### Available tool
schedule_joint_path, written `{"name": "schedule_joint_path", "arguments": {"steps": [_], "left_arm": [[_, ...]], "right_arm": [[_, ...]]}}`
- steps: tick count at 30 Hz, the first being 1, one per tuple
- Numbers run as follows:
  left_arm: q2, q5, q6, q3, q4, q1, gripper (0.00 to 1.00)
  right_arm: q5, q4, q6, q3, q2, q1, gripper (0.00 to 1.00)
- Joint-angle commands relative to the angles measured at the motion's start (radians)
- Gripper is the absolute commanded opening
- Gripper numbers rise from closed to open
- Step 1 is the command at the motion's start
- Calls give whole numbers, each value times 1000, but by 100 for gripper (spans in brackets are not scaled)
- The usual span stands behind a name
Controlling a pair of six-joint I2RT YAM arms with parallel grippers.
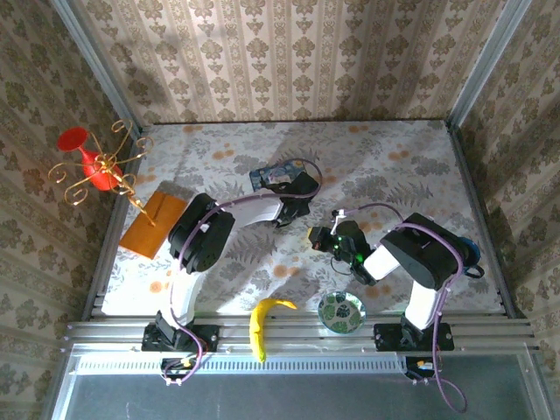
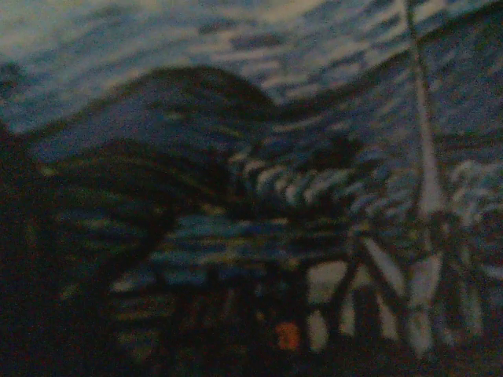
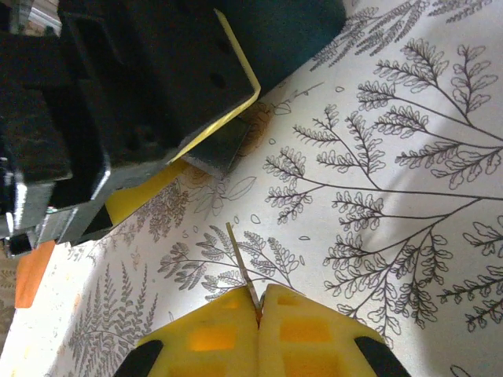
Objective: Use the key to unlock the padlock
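My right gripper [image 3: 259,302] is shut, its yellow fingers pinching the key [image 3: 240,259], whose thin metal blade points up and away over the fern-print cloth. In the top view that gripper [image 1: 317,236] sits mid-table, just right of the left gripper [image 1: 294,191]. The left gripper is pressed against the blue painted box [image 1: 267,175], whose blurred painting [image 2: 236,157] is very close in the left wrist view, hiding the jaws. A small grey metal piece [image 3: 214,153] peeks out under the left gripper's black, yellow-edged finger [image 3: 157,71]; I cannot tell if it is the padlock.
A banana [image 1: 262,322] and a patterned bowl [image 1: 341,311] lie near the front rail. An orange board [image 1: 156,223] lies at the left, with a red vase [image 1: 87,157] and gold wire stand [image 1: 109,171] behind it. A blue object [image 1: 471,249] sits by the right arm.
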Motion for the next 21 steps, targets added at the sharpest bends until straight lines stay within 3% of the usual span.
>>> {"name": "schedule_joint_path", "arguments": {"steps": [1,10,21], "left_arm": [[5,-119,33,34,-89,2,72],[-18,-137,21,8,-104,-8,55],[-8,-111,38,13,-83,-16,55]], "right_arm": [[8,-62,-40,0,-53,0,0],[7,-87,-49,8,-78,0,0],[4,-87,-43,15,-75,0,0]]}}
